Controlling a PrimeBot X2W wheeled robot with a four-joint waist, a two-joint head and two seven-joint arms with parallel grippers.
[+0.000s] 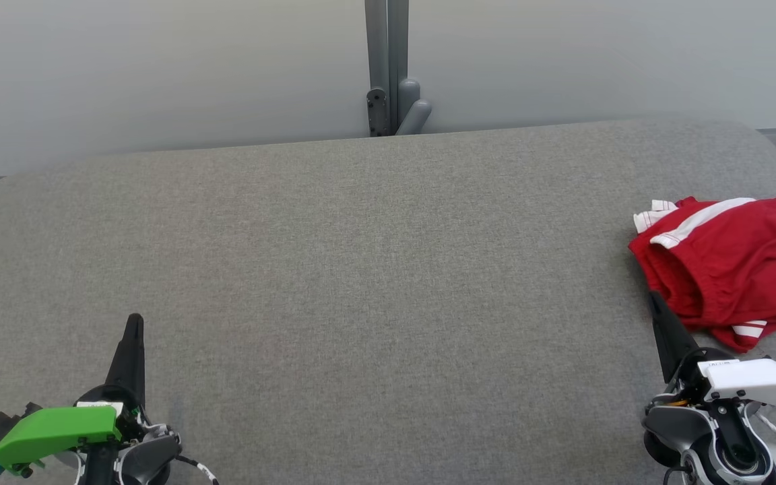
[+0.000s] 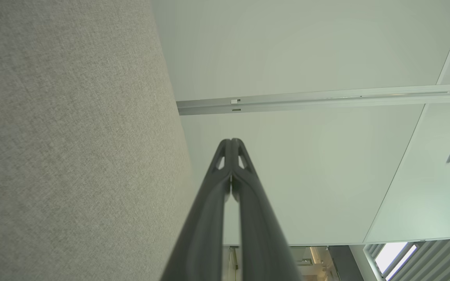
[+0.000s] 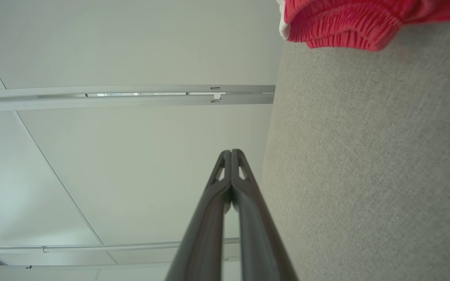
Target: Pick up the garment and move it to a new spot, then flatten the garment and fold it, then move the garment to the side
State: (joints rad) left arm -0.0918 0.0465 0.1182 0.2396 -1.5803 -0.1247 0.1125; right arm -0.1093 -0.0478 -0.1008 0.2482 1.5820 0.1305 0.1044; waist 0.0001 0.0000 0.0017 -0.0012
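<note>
The garment (image 1: 731, 263), red shorts with white stripes, lies loosely folded at the right edge of the grey fabric table (image 1: 374, 269). Its gathered red waistband (image 3: 342, 27) shows at the top of the right wrist view. My right gripper (image 1: 652, 296) sits at the lower right, shut and empty, its tip just short of the garment's near edge. In its own view the right gripper (image 3: 231, 151) has its tips pressed together. My left gripper (image 1: 135, 318) rests at the lower left, far from the garment, shut on nothing. The left gripper (image 2: 231, 140) shows both tips touching.
A grey post with a bracket (image 1: 388, 67) stands behind the table's far edge against a pale wall. The table's rounded corners fall away at far left and far right. Wide bare fabric lies between the two grippers.
</note>
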